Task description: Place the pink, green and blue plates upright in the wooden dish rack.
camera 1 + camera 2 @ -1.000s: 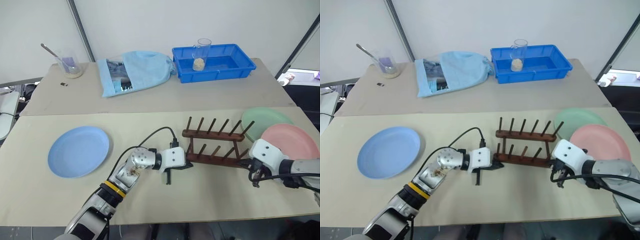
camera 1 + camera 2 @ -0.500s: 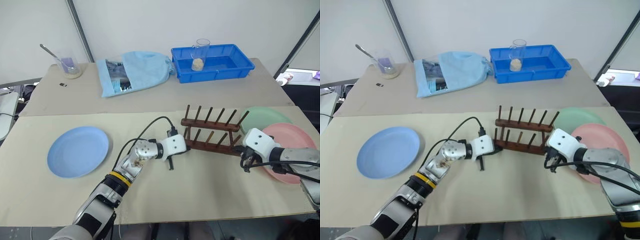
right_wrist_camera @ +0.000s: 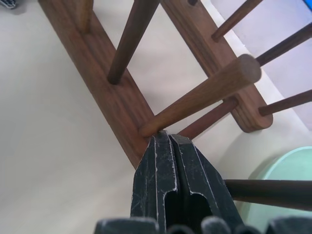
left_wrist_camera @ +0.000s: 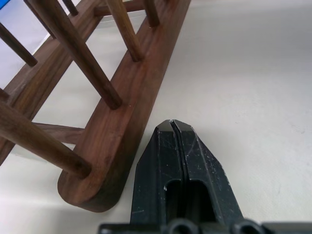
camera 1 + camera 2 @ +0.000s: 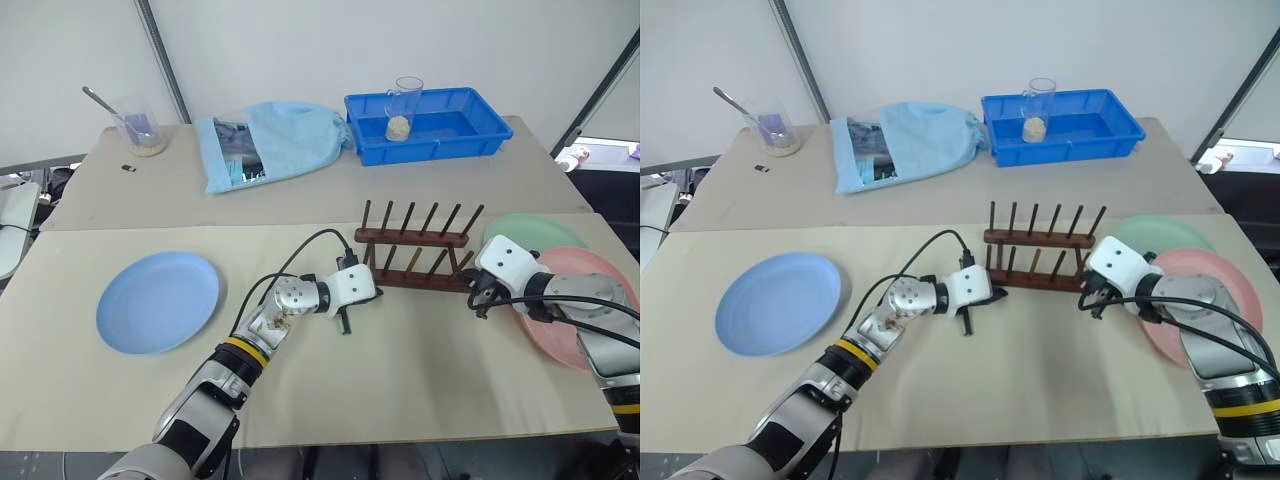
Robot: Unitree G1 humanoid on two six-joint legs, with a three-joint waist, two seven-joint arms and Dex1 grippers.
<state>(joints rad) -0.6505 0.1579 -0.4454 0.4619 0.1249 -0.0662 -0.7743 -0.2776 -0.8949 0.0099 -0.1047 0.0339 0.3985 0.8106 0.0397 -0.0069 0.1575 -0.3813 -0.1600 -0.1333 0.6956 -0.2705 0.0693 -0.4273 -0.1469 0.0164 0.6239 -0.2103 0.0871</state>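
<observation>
The wooden dish rack (image 5: 415, 262) stands mid-table with its pegs up and no plates in it. My left gripper (image 5: 345, 320) is shut, and its fingertips (image 4: 173, 126) rest against the near rail at the rack's left end. At the rack's right end my right gripper (image 5: 478, 304) is also shut, with its fingertips (image 3: 168, 139) pressed on the near rail at the foot of a peg. The blue plate (image 5: 157, 301) lies flat at the far left. The green plate (image 5: 530, 232) lies right of the rack, partly under the pink plate (image 5: 588, 266), which my right arm crosses.
On the far table stand a blue tray (image 5: 470, 125) holding a glass beaker (image 5: 404, 108), a light blue cloth bag (image 5: 265, 143) and a glass with a spoon (image 5: 140, 128). A seam separates the two tables just behind the rack.
Both shut grippers have moved forward against the rack's near rail. The rack has slid away from me toward the far table and now sits squarer.
</observation>
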